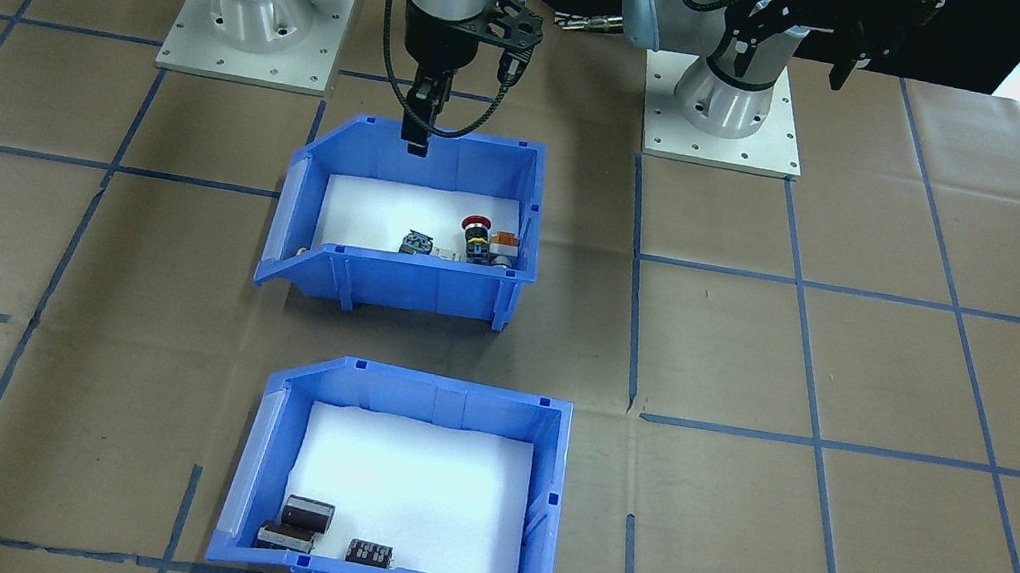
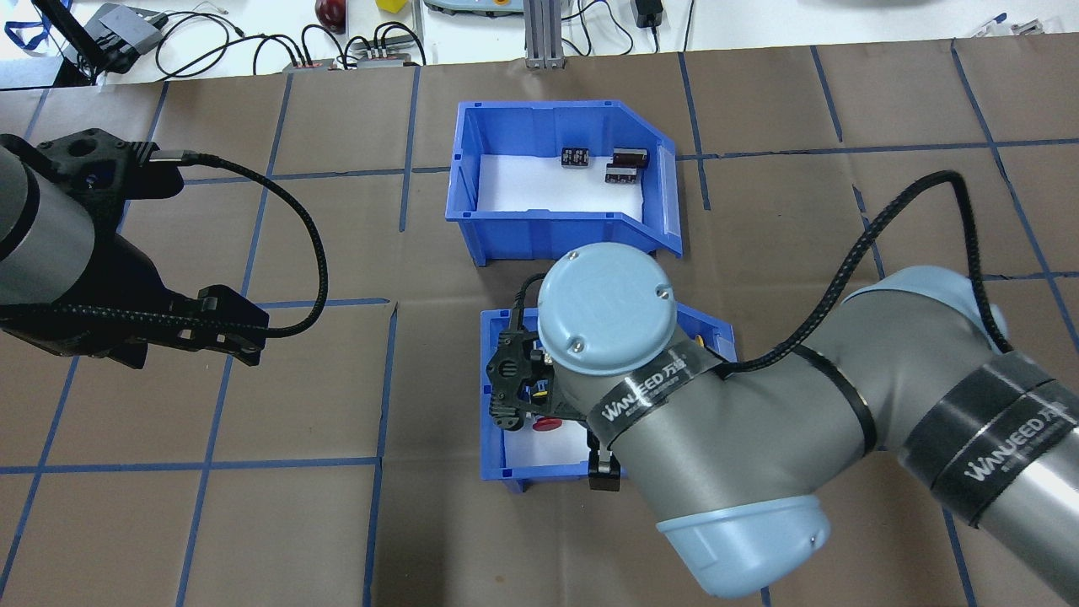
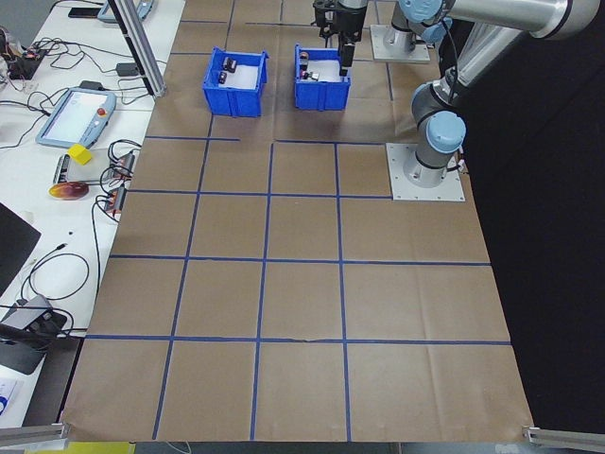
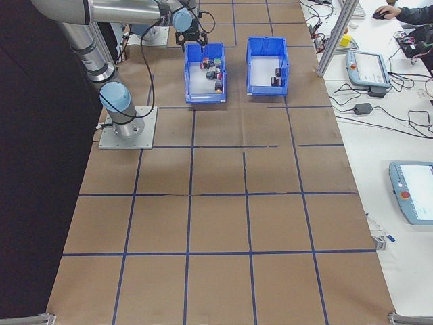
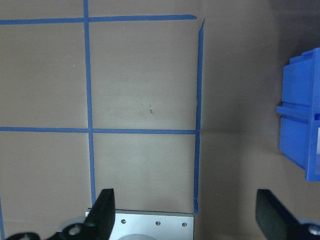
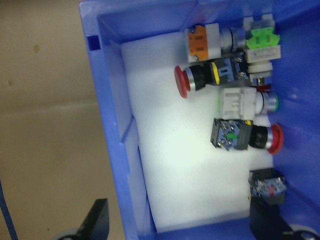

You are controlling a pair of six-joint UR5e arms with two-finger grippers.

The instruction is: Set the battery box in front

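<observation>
Straddling the button bin's (image 1: 429, 290) rear wall, right fingers (image 6: 100, 220) spread; left fingers (image 5: 106, 207) wide.

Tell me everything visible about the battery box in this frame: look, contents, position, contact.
The battery box is a blue plastic bin with one sloped-cut side and a white liner on its floor. Three small dark pieces lie near one corner: a dark cylinder, and two ridged blocks beside it. It sits upright on the brown paper-covered table, on the far side from the robot, beyond the button bin, apart from it. Neither gripper touches it; the right gripper is at the button bin's wall instead.
</observation>
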